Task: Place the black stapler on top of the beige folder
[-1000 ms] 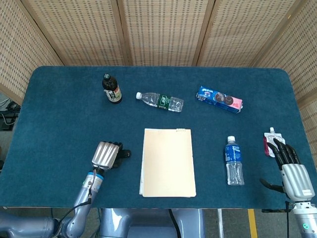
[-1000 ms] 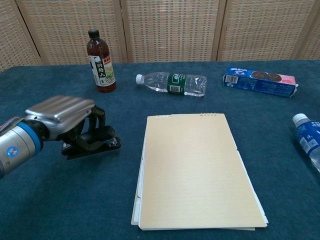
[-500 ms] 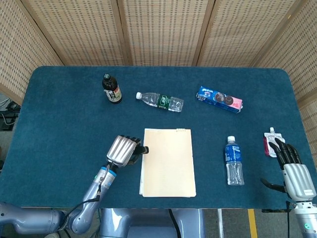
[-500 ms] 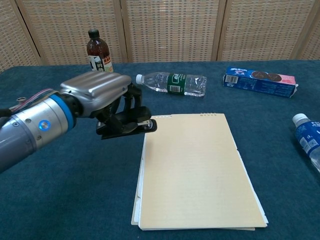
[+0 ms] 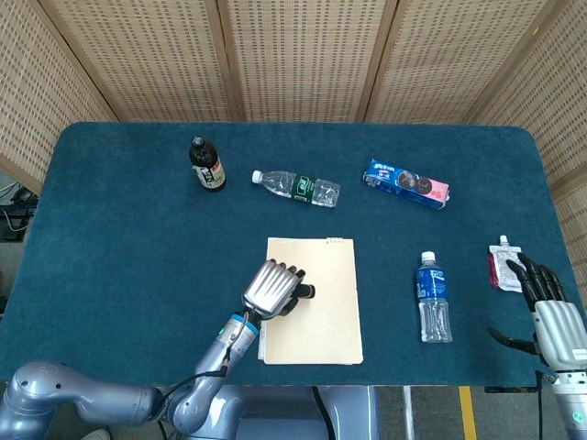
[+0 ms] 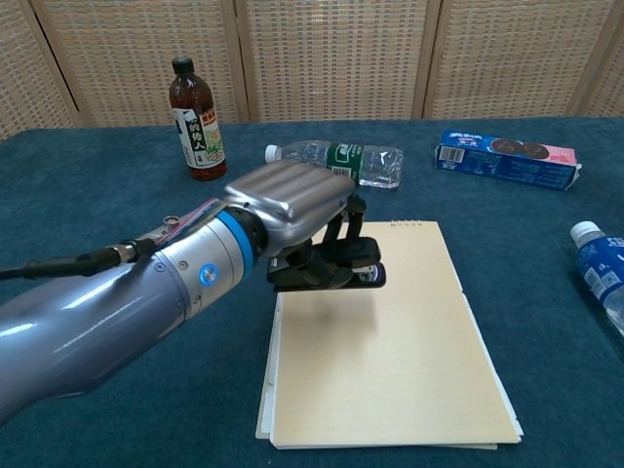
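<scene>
My left hand (image 5: pixel 272 288) (image 6: pixel 291 202) holds the black stapler (image 6: pixel 331 275) (image 5: pixel 302 293) in the air over the left part of the beige folder (image 5: pixel 321 307) (image 6: pixel 400 341). The stapler hangs under the fingers, and its shadow falls on the folder sheet below it. The folder lies flat at the table's near middle. My right hand (image 5: pixel 550 310) hangs above the table near its right edge with its fingers spread and nothing in it; the chest view does not show it.
A dark sauce bottle (image 5: pixel 207 165) (image 6: pixel 196 120) stands at the back left. A clear bottle (image 5: pixel 297 186) (image 6: pixel 336 162) lies behind the folder. A blue biscuit pack (image 5: pixel 405 183) (image 6: pixel 507 159) lies back right. A blue-labelled bottle (image 5: pixel 432 296) (image 6: pixel 600 271) and a pouch (image 5: pixel 502 265) lie right.
My left hand has lifted the stapler off the cloth at the left and carried it rightward, from beside the folder to above its left part. The right hand has barely moved.
</scene>
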Robot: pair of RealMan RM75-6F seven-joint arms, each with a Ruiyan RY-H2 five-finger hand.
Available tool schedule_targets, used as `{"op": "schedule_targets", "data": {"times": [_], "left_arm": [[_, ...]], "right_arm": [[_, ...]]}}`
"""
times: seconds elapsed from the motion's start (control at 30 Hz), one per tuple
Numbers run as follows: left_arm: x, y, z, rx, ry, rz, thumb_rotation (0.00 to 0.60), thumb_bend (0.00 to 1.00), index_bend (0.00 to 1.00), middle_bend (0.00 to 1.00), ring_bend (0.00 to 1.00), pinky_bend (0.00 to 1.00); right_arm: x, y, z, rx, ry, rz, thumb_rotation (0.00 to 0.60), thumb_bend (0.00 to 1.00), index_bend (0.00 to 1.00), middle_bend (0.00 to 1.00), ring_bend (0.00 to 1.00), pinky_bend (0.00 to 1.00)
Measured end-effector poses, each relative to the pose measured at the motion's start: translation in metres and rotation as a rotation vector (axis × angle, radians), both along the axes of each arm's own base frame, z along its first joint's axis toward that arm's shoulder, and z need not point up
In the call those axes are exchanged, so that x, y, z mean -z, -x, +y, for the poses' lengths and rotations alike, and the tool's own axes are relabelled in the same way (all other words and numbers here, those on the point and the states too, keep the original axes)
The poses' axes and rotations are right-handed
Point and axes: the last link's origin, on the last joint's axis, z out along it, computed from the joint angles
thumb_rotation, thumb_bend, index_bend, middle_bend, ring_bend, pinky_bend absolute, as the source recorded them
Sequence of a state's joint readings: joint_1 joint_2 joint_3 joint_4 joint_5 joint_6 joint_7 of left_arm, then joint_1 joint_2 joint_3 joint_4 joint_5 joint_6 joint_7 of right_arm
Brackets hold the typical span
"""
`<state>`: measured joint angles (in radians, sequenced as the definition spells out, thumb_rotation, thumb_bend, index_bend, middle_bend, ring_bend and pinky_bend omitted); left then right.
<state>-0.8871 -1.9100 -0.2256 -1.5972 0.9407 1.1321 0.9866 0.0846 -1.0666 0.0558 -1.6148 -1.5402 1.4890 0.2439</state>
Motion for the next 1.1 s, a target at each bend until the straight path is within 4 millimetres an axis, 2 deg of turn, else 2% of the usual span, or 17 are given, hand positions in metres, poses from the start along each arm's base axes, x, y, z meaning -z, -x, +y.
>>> {"op": "schedule_targets", "data": {"times": [0.43, 0.6, 0.7, 0.83, 0.93, 1.1], "left_arm": [[0.027, -0.022, -0.010, 0.042, 0.053, 0.015, 0.600, 0.53, 0.70, 0.48, 0.49, 0.51], [0.033, -0.023, -0.013, 0.051, 0.069, 0.021, 0.600, 0.50, 0.63, 0.37, 0.39, 0.43], [0.036, -0.023, -0.015, 0.050, 0.082, 0.030, 0.600, 0.46, 0.53, 0.26, 0.30, 0.35], [0.039, -0.023, -0.017, 0.047, 0.088, 0.042, 0.600, 0.40, 0.33, 0.04, 0.09, 0.19], [0.041, -0.023, -0.018, 0.040, 0.089, 0.044, 0.600, 0.38, 0.21, 0.00, 0.00, 0.09], [0.040, -0.024, -0.018, 0.031, 0.089, 0.037, 0.600, 0.33, 0.09, 0.00, 0.00, 0.00]], "right_arm": [[-0.005, 0.003, -0.001, 0.011, 0.008, -0.019, 0.600, 0.10, 0.04, 0.00, 0.00, 0.00], [-0.007, 0.004, -0.001, 0.015, 0.015, -0.025, 0.600, 0.10, 0.04, 0.00, 0.00, 0.00], [-0.009, 0.005, -0.001, 0.016, 0.018, -0.029, 0.600, 0.10, 0.04, 0.00, 0.00, 0.00], [-0.009, 0.005, -0.001, 0.016, 0.017, -0.031, 0.600, 0.10, 0.04, 0.00, 0.00, 0.00], [-0.009, 0.005, -0.001, 0.016, 0.017, -0.031, 0.600, 0.10, 0.04, 0.00, 0.00, 0.00], [-0.010, 0.005, -0.001, 0.015, 0.019, -0.030, 0.600, 0.10, 0.04, 0.00, 0.00, 0.00]]}}
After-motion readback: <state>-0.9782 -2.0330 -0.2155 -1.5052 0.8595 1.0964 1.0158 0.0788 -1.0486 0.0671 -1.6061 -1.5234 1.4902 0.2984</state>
